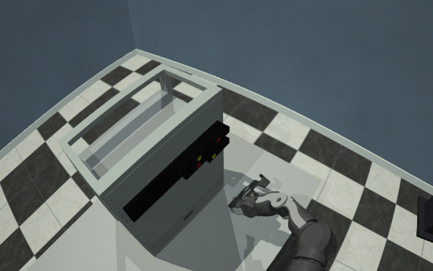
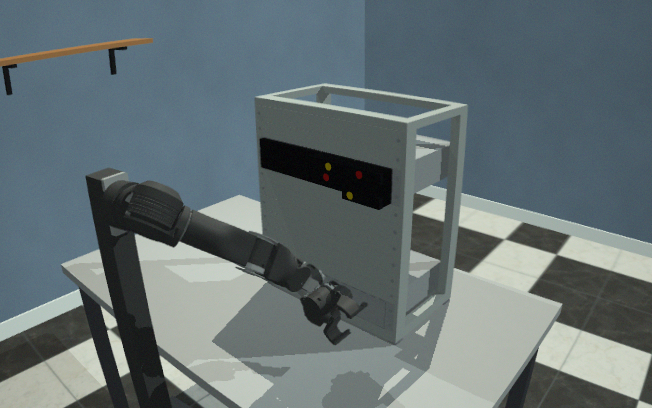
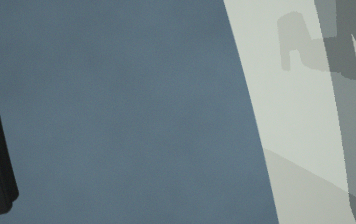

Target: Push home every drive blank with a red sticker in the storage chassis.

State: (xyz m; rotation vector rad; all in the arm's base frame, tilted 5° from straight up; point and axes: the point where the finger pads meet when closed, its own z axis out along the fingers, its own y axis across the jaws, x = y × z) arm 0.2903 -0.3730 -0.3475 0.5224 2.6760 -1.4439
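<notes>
The grey rack stands on the table with a black band of drive blanks across its front. Four blanks stand out near the band's right end. Two carry red stickers and two carry yellow stickers. In the top view the red stickers and yellow stickers also show. My gripper is open and empty, low over the table in front of the rack's bottom, well below the blanks; it also shows in the top view. The wrist view shows only wall, table and part of a gripper finger.
The rack is open at the top and sides. The arm's dark post stands at the table's left front. A wooden wall shelf hangs far left. The table edge lies to the right of the rack.
</notes>
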